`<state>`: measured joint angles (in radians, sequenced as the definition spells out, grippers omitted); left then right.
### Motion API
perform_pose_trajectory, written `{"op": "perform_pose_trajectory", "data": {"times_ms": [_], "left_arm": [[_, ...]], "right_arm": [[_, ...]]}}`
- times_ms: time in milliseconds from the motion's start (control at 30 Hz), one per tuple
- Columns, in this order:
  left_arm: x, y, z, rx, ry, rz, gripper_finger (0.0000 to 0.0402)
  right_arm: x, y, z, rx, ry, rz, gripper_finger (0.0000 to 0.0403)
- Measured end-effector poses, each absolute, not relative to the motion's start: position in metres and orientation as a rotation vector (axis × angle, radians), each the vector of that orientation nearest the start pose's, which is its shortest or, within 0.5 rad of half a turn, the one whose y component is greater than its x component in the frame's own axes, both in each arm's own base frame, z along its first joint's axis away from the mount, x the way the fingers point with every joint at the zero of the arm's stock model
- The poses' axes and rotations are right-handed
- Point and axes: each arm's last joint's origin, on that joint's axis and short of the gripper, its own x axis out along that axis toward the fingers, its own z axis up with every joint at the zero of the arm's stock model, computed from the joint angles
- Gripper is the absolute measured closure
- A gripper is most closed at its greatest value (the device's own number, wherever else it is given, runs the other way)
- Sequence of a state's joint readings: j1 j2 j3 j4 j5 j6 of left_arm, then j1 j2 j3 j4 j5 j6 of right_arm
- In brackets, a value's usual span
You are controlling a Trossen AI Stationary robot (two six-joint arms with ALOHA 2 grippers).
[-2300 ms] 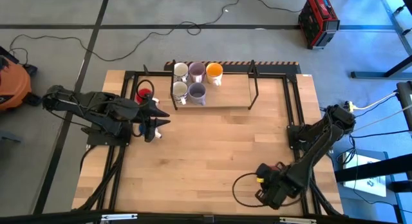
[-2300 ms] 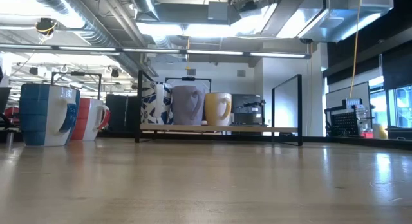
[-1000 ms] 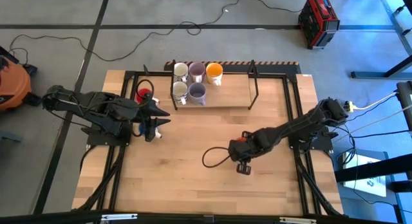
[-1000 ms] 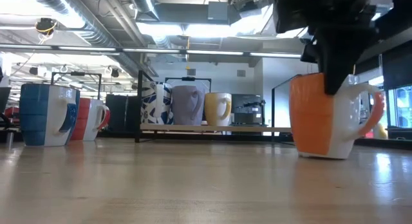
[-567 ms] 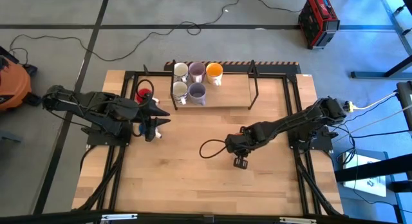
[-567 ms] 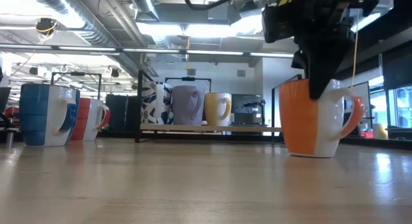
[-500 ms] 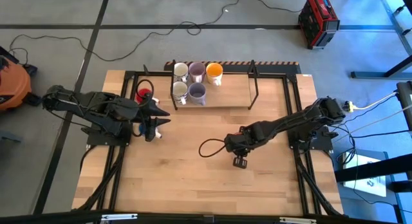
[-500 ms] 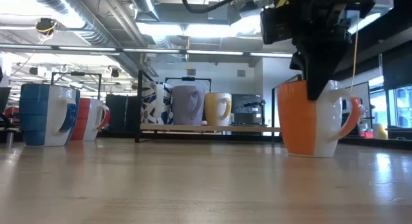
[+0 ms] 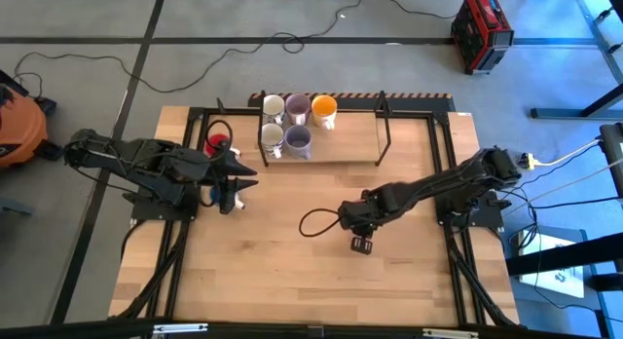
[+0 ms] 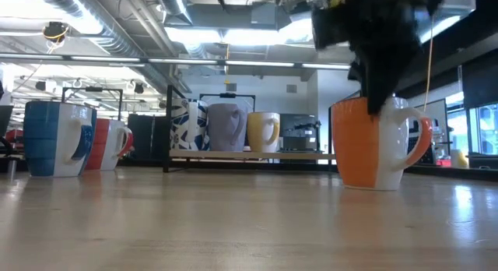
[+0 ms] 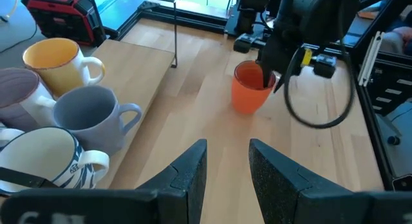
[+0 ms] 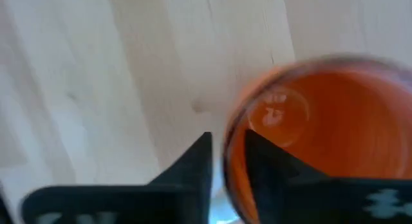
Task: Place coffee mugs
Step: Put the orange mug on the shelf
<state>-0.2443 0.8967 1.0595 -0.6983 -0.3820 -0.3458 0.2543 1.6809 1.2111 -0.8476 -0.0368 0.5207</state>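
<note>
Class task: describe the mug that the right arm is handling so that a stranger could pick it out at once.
Start at the wooden table and find the open middle, away from the rack. There an orange mug stands alone under the right hand, white on its handle side, unlike the grouped mugs.

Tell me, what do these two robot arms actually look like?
Both arms are dark, nearly black, built of jointed segments. The right arm trails a looping black cable, with a yellow tag near its wrist. The left gripper ends in two flat, dark fingers.
</note>
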Motion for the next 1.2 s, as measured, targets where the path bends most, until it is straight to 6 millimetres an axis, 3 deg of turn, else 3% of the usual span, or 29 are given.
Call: {"op": "perform_pose_trajectory", "data": {"times_ms": [200, 300, 400, 500, 667, 867, 1000, 1200], "left_arm": [[0.166, -0.030, 0.360, -0.173, 0.479, 0.220, 0.0292], [0.166, -0.030, 0.360, -0.173, 0.480, 0.220, 0.0292], [0.166, -0.030, 0.360, -0.173, 0.479, 0.220, 0.0292], [0.166, -0.030, 0.360, -0.173, 0.479, 0.220, 0.0292], [0.166, -0.030, 0.360, -0.173, 0.479, 0.220, 0.0292], [0.166, -0.030, 0.360, -0.180, 0.478, 0.223, 0.0292], [0.166, -0.031, 0.360, -0.211, 0.478, 0.219, 0.0292], [0.166, -0.031, 0.360, -0.219, 0.484, 0.199, 0.0292]], "right_arm": [[0.310, 0.082, 0.258, 0.357, 1.318, -0.131, 0.0238], [0.301, 0.088, 0.283, 0.409, 1.323, -0.186, 0.0208], [0.285, 0.108, 0.301, 0.391, 1.243, -0.248, 0.0193], [0.265, 0.133, 0.302, 0.368, 1.169, -0.320, 0.0190], [0.235, 0.172, 0.281, 0.366, 0.977, -0.495, 0.0195], [0.205, 0.201, 0.230, 0.474, 0.713, -0.617, 0.0207], [0.196, 0.209, 0.199, 0.496, 0.577, -0.598, 0.0217], [0.195, 0.203, 0.171, 0.481, 0.574, -0.618, 0.0225]]}}
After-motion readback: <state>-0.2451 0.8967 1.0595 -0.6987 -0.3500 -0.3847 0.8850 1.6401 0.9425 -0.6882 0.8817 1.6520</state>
